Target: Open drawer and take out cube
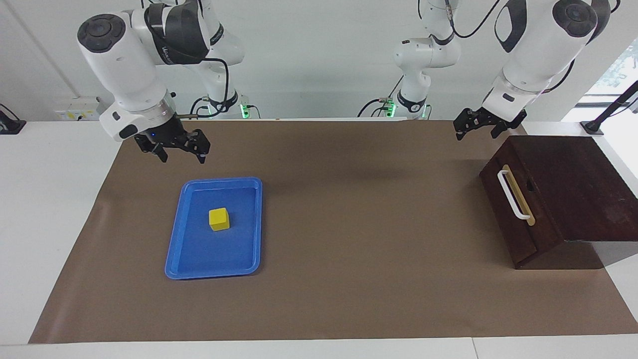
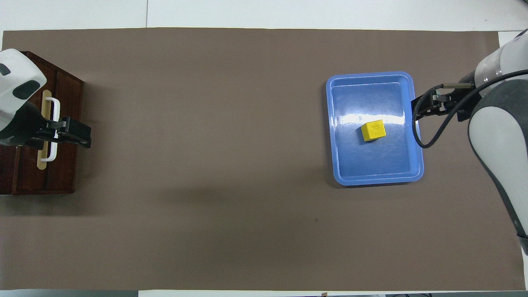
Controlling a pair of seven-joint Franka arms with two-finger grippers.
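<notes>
The cube [image 1: 219, 219] lies in the blue tray [image 1: 174, 254] toward the right arm's end of the mat, well below and off to the side of the empty, wide-open right gripper [image 1: 178, 148], while the equally wide-open left gripper [image 1: 476, 128] waits over the mat's edge by the closed drawer [image 1: 513, 209].

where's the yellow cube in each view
Facing view: the yellow cube sits in the blue tray, in the picture's left half, below centre.
Overhead view: the same cube sits in the tray, in the picture's right half, above centre.
Shared landmark: the dark wooden drawer box at the left arm's end of the table.
</notes>
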